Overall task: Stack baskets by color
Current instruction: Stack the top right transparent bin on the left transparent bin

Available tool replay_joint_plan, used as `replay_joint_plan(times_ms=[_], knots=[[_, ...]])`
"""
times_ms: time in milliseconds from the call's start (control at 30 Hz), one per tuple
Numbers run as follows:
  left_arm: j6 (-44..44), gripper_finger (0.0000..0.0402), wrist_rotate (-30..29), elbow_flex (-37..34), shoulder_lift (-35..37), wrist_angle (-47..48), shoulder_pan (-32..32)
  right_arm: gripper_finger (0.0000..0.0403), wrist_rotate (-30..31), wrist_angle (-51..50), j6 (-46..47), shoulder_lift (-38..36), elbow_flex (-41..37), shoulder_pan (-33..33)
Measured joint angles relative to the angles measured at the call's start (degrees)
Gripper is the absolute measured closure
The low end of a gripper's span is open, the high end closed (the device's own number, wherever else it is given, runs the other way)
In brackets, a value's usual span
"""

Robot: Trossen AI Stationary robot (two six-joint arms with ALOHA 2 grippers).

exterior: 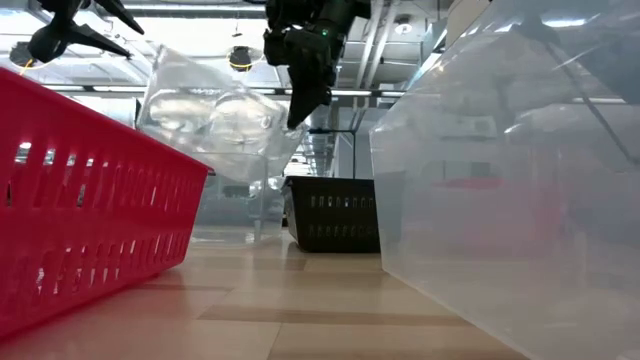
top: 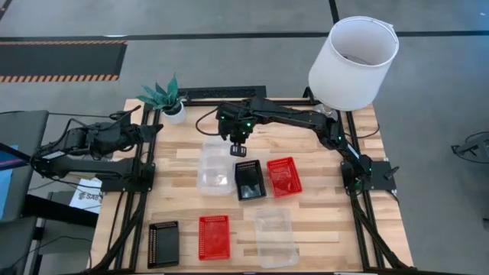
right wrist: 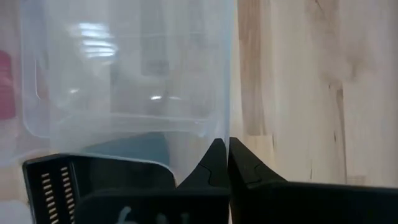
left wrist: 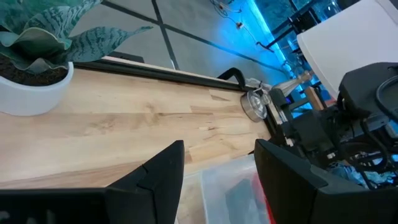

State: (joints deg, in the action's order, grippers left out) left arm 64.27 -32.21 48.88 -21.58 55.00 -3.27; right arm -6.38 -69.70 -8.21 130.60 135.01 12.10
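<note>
clear basket (top: pixel 215 169) | tilted, wall pinched by right gripper (top: pixel 238 150) | left gripper (top: pixel 157 130) spread, holding nothing

Basket count on the worktop (top: pixel 321 221) — two red baskets (top: pixel 284 176), two black baskets (top: pixel 248 179), three clear baskets (top: pixel 214 169) — plus one plant (top: pixel 164 95), one lampshade (top: pixel 353 63).

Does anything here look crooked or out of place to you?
Yes: the clear basket hangs tilted above the table, one wall pinched by the right gripper. A large white lampshade stands oddly at the table's far right corner.
</note>
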Motion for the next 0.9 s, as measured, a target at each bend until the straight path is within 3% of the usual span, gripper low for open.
replay_joint_plan(times_ms=[900], knots=[[0.0, 0.0219, 0.1, 0.0, 0.0, 0.2, 0.0, 0.0403, -3.0, -2.4, -2.3, 2.3, -0.3, -0.3]])
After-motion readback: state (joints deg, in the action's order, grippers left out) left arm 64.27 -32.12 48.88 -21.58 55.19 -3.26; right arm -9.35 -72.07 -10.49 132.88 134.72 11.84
